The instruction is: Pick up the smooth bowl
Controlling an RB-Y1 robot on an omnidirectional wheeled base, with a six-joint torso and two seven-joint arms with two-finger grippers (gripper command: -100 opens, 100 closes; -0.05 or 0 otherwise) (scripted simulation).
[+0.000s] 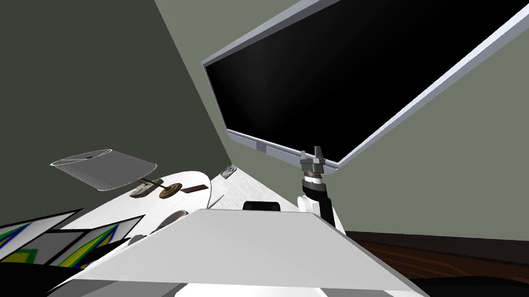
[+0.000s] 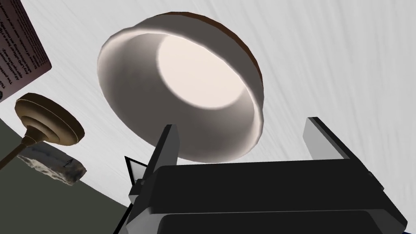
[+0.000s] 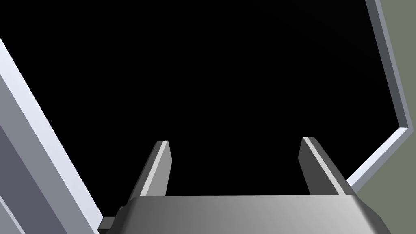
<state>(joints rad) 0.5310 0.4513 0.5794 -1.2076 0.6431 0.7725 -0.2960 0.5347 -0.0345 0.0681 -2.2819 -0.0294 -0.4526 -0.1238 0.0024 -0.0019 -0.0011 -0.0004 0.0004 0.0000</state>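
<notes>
Low over a white counter [image 2: 349,57] with a faint streaked grain, the left hand [image 2: 241,124], its two light grey fingers [image 2: 168,142] spread wide and nothing pinched between them. Just beyond the fingertips, a smooth round bowl [image 2: 203,81]: pale cream inside, flat-bottomed, a thin brown edge showing along its far outer side, upright on the counter with its mouth toward the hand. One finger across the bowl's near rim, contact impossible to tell. The other off to the side over bare counter, clear of the bowl.

Off to one side of the bowl and apart from it, a brown stepped round base [image 2: 50,122] on a thin stem. Just beside that stem, a rough grey stone-like lump [image 2: 53,167]. Farther along the same side, a dark maroon card [image 2: 20,53] with small pale print.

From the head, all of these on the left part of the counter. Farther left, a see-through grey lampshade on the brown base's stem. Near left, flat panels [image 1: 34,240] striped green, yellow and blue.

At the right, raised well apart from the counter's things, the right hand [image 1: 312,157], fingers likewise spread and empty.
</notes>
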